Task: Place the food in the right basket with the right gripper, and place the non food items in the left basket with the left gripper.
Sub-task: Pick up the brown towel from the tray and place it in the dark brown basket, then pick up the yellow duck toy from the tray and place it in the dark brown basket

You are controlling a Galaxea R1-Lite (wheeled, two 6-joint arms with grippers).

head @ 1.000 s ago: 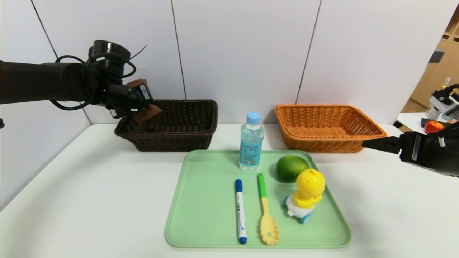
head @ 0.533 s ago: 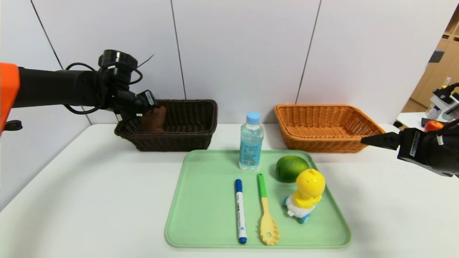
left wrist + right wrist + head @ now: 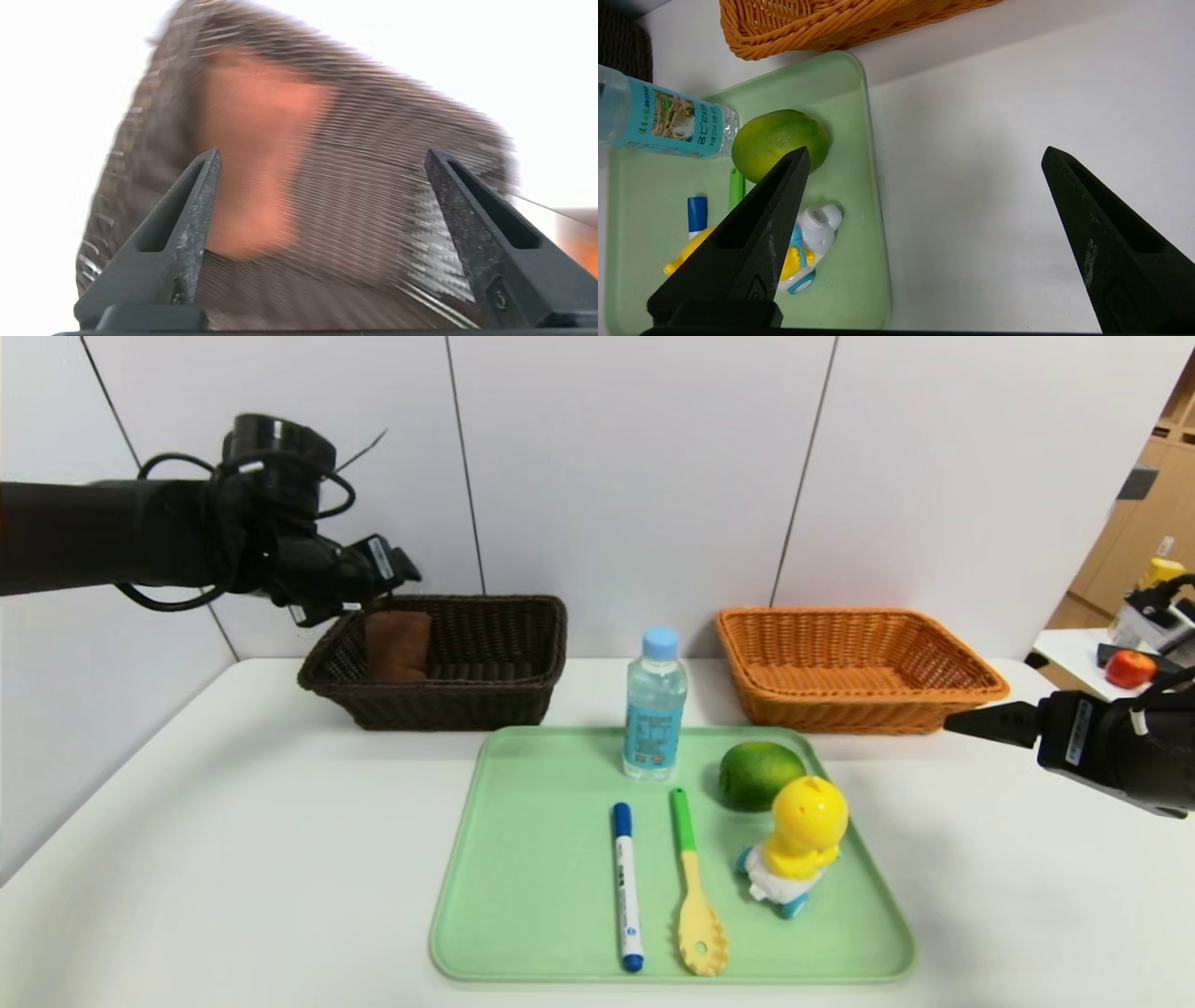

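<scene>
Right now I see my left gripper (image 3: 397, 581) hanging above the left end of the rectangular dark brown woven wicker basket (image 3: 485, 695), its two pointed black fingers (image 3: 187, 233) spread wide with nothing between them; the folded brown towel (image 3: 398, 645) stands inside that basket just below, clear of the tips. My right gripper (image 3: 976, 721) hovers low over the white worktop (image 3: 233, 821) near the front right corner of the rectangular orange woven wicker basket (image 3: 859, 667), fingers (image 3: 752, 247) equally wide apart and empty. On the pale green plastic tray (image 3: 523, 896) in the middle, the small clear water bottle with a light-blue cap and blue label (image 3: 654, 705) stands upright at the back, the round green lime (image 3: 760, 774) sits beside it to the right, and the yellow duck toy (image 3: 794, 845) is just in front of the lime. The blue-capped white marker (image 3: 625, 887) and the yellow slotted spoon with a green handle (image 3: 693, 887) lie side by side, apart, toward the front. White wall panels (image 3: 635, 467) back the worktop, and off to the right is a side table with a red fruit (image 3: 1130, 667).
</scene>
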